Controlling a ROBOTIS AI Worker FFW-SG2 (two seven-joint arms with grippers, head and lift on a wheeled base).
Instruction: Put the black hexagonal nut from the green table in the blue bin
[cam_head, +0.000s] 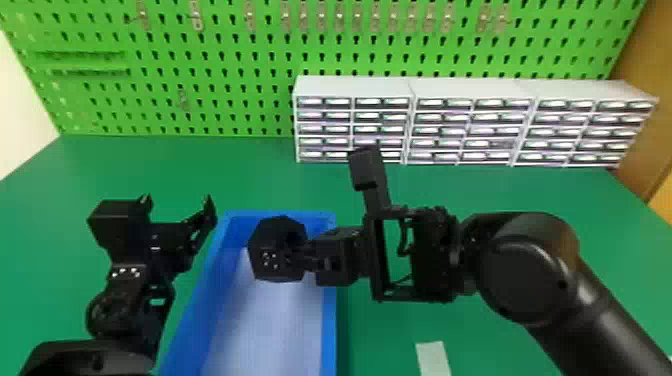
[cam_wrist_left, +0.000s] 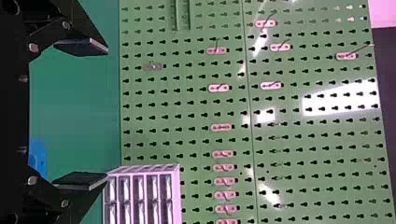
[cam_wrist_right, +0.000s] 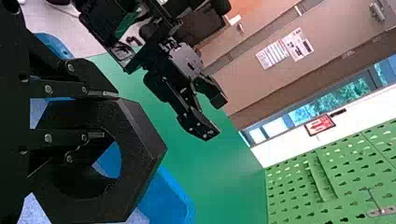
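Nut (cam_head: 265, 240), black, hexagonal and thick-walled, hung clamped over the long blue bin (cam_head: 328, 310)!

And there it was, folks: the black right gripper (cam_head: 306, 256) had it, flat fingers drawn narrow on the ring's wall. The right wrist view told the rest, with one of the fingers through the hole and the other against the outside. The nut was over the far part of the bin, above its pale bottom (cam_head: 265, 325).

Over on the left, the black left gripper (cam_head: 177, 202) had its fingers spread wide with nothing between them, just beside the bin's left wall and apart from the nut. Underneath it all lay the green bench (cam_head: 125, 165), a small pale strip (cam_head: 433, 357) on it to the right of the bin. At the back sat the pale grey drawer cabinets (cam_head: 352, 87), right in front of the bright green metal pegboard (cam_head: 225, 52)!
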